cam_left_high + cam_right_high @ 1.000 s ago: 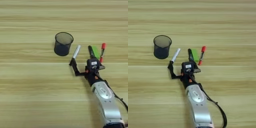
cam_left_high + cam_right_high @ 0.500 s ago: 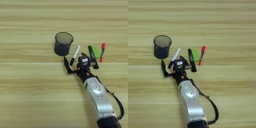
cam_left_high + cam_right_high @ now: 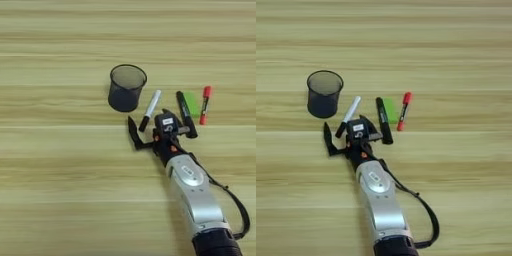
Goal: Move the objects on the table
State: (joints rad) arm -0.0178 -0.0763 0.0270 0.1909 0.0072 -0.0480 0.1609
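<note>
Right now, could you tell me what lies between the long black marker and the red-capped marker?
The small green block lies between the long black marker and the red-capped marker, right beside the black one; both eye views show it.

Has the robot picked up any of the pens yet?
Not yet. All three pens, white, black and red, lie on the table beside the green block; nothing shows in the cup. The claw holds nothing, open around the white pen's black cap. So everything is left to move.
</note>
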